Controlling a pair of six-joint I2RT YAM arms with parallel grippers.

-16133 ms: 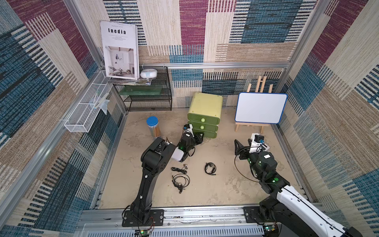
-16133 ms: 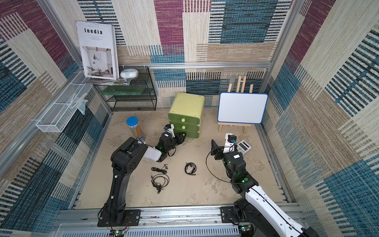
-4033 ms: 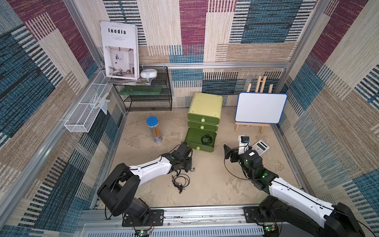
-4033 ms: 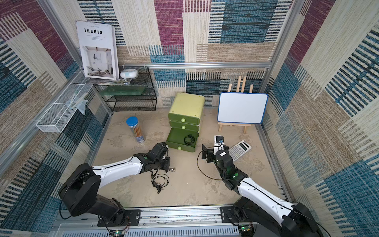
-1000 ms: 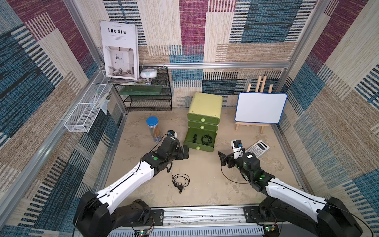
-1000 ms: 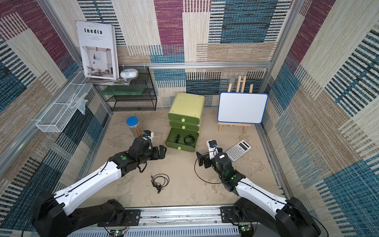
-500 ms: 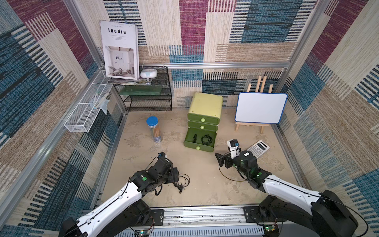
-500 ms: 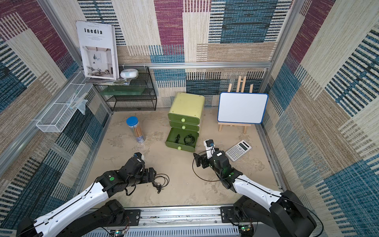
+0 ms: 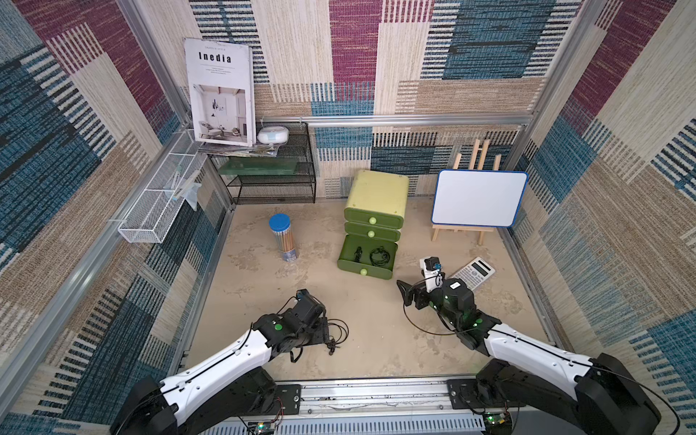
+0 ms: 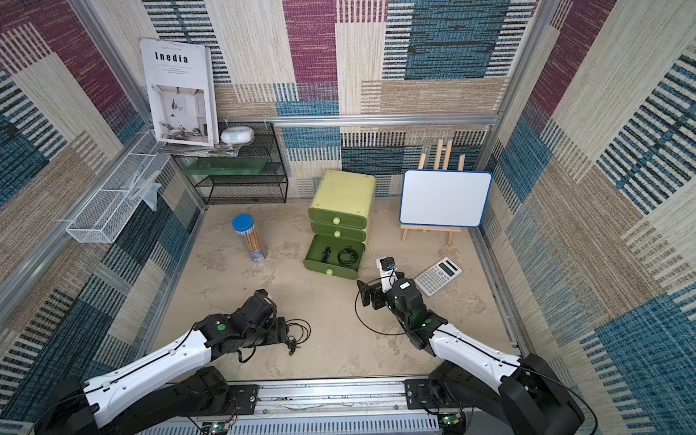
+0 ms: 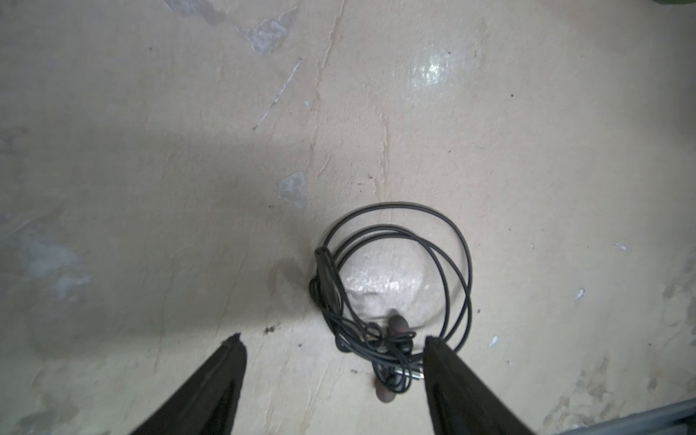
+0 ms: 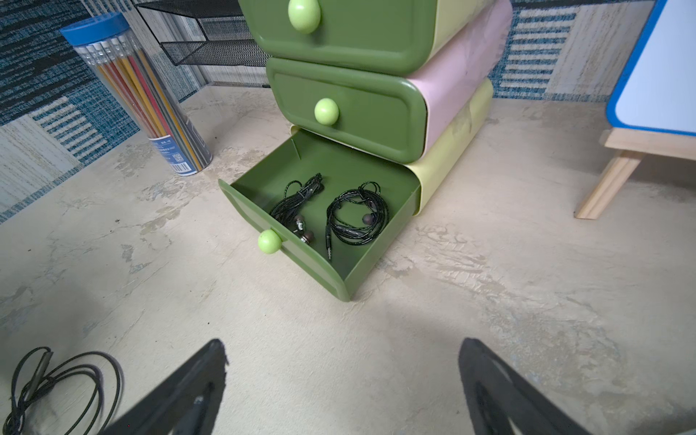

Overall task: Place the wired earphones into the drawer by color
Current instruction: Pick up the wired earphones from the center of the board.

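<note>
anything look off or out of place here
One black earphone set lies on the floor, a tangled coil between the jaws of the open left claw; two black sets sit in the pulled-out bottom drawer. Nothing spilled or damaged.

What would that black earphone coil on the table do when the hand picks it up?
Probably floppy: the black earphones lie in loose thin loops, so they'd likely droop from the left hand. Likely light: just thin cable and small buds. The tangled end may keep the coil together.
</note>
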